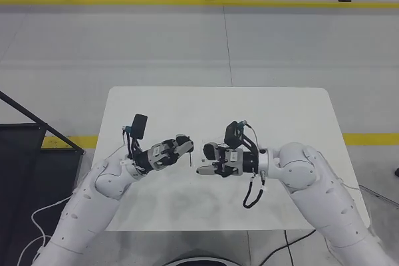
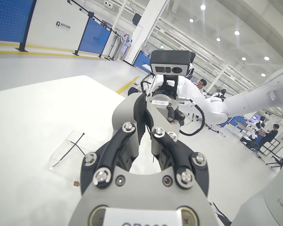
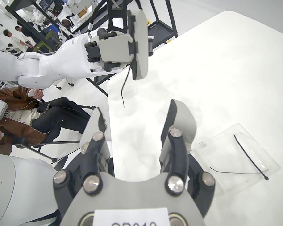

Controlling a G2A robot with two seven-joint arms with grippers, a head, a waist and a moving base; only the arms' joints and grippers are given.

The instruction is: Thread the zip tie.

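Observation:
My left gripper (image 1: 185, 144) hovers over the middle of the white table (image 1: 286, 120), shut on a thin black zip tie (image 1: 189, 157). In the right wrist view the left gripper (image 3: 135, 48) has its pads pressed together, and the zip tie (image 3: 125, 83) hangs from them with its free tail pointing down. The left wrist view has the strap (image 2: 153, 158) running between the closed pads. My right gripper (image 3: 136, 118) faces the left one a short way off, open with nothing between its fingers. In the top view the right gripper (image 1: 203, 163) stands just beside the tie's tail.
A clear flat tray (image 3: 261, 158) lies on the table holding two spare black zip ties (image 3: 247, 154); the left wrist view has the tray (image 2: 61, 152) too. A small brown speck (image 2: 76, 184) lies near it. A black frame (image 3: 165, 12) stands past the table's corner.

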